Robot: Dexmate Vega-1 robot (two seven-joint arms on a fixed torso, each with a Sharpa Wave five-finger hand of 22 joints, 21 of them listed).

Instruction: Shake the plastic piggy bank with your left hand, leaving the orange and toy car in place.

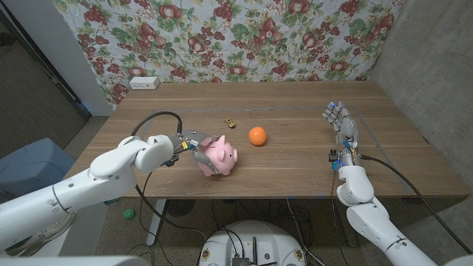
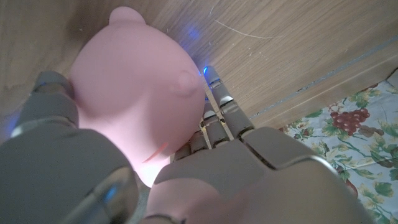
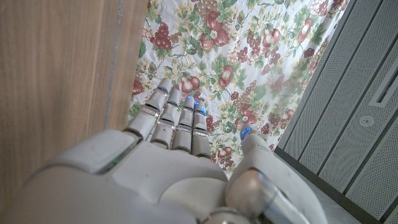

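Observation:
A pink plastic piggy bank (image 1: 220,157) sits near the table's front edge, left of centre, with my left hand (image 1: 194,148) wrapped around its rear. In the left wrist view the pig's pink body (image 2: 134,87) lies between my fingers (image 2: 219,112), which close on it. A round orange (image 1: 256,135) lies just right of the pig, apart from it. A small yellow toy car (image 1: 230,122) stands behind them. My right hand (image 1: 341,125) hovers above the table's right side, fingers straight and together, holding nothing; its fingers (image 3: 177,118) show in the right wrist view.
The wooden table (image 1: 295,166) has bare room across its middle and right. A white box (image 1: 143,83) sits at the far left corner. A floral cloth (image 1: 244,37) hangs behind. A blue bin (image 1: 33,166) stands on the floor at the left.

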